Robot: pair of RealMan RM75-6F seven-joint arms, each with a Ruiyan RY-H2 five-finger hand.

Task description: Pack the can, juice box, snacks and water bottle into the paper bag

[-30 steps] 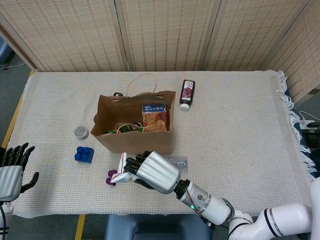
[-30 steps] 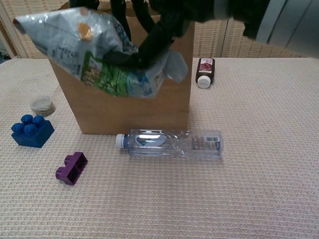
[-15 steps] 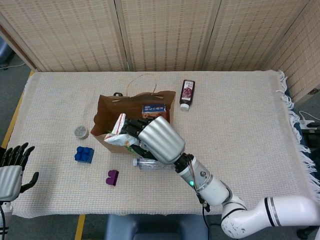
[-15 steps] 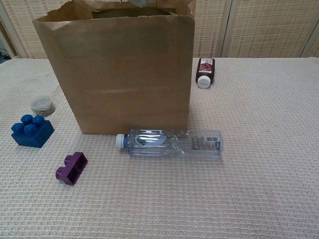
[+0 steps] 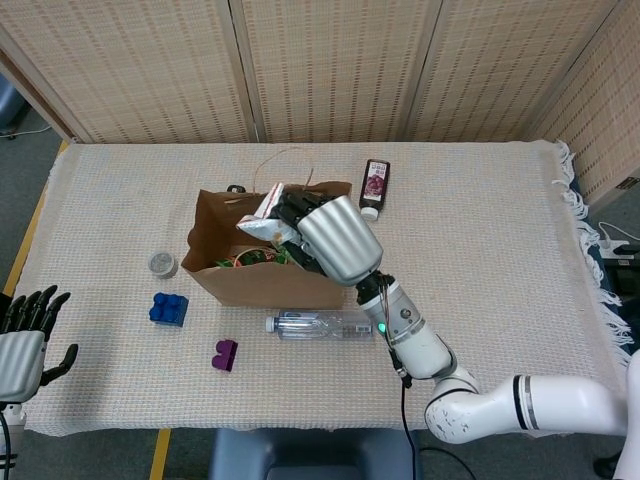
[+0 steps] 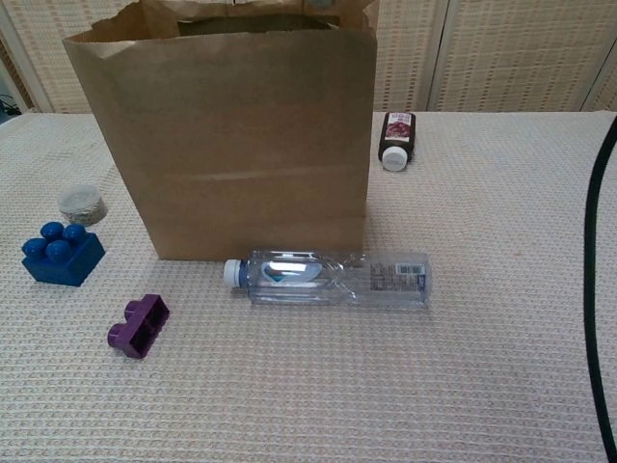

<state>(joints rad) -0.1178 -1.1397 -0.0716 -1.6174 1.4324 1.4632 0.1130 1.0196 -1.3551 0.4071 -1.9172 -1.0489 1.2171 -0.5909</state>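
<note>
Above the paper bag (image 5: 262,283), right hand (image 5: 335,240) grips snack packet (image 5: 268,218), print unreadable.

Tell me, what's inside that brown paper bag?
In the paper bag, green and orange packaging shows at the left. The right hand, holding a snack bag over the opening, hides everything else.

so the right hand (image 5: 322,232) carried the crinkly silver snack packet (image 5: 264,222) from 6 o'clock of the brown paper bag (image 5: 262,280) up over its opening
</note>
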